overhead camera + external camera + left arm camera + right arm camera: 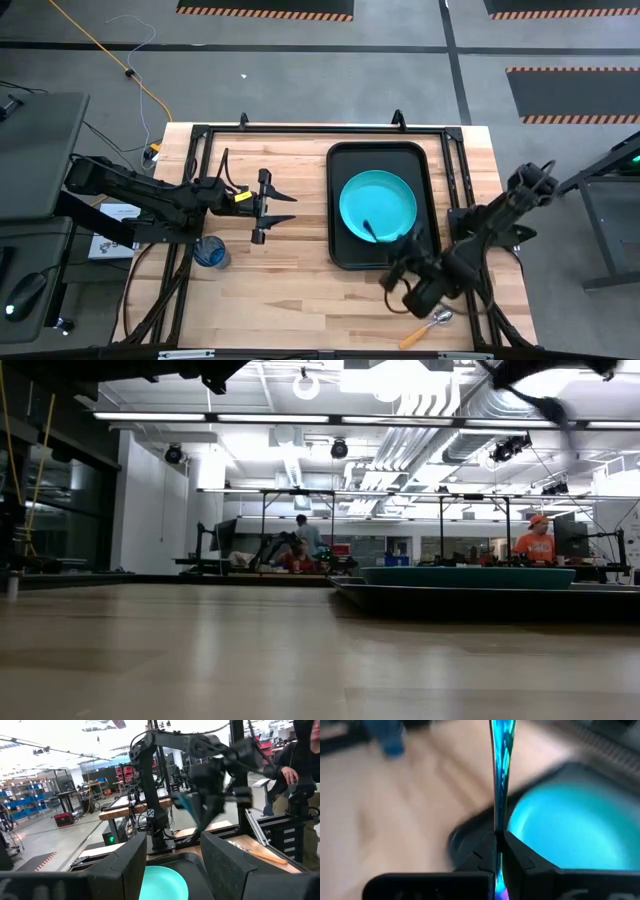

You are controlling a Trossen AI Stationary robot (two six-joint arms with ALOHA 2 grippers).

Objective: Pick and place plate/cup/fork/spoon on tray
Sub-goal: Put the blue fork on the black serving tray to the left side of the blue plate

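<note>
The turquoise plate (385, 200) lies in the black tray (345, 160) at the table's right middle. My right gripper (390, 250) is over the tray's near edge, shut on a thin iridescent blue utensil (498, 775) whose free end (369, 231) reaches over the plate. I cannot tell whether it is a fork or a spoon. The dark-blue cup (210, 252) stands on the table at the left. My left gripper (287, 208) hovers open and empty, left of the tray. A second utensil (430, 322) lies near the table's front edge. My right gripper pinches the utensil's handle (498, 827) between its two fingertips, seen edge-on in the right wrist view. The utensil sticks out forward past the fingers, lifted clear, its free end above the plate's near rim.
A black metal frame (300, 130) runs round the table. The second utensil, with a shiny head and an orange-tan handle, also shows in the left wrist view (265, 852). There is bare wood between the cup and the tray. A person (300, 770) stands beyond the table's right side.
</note>
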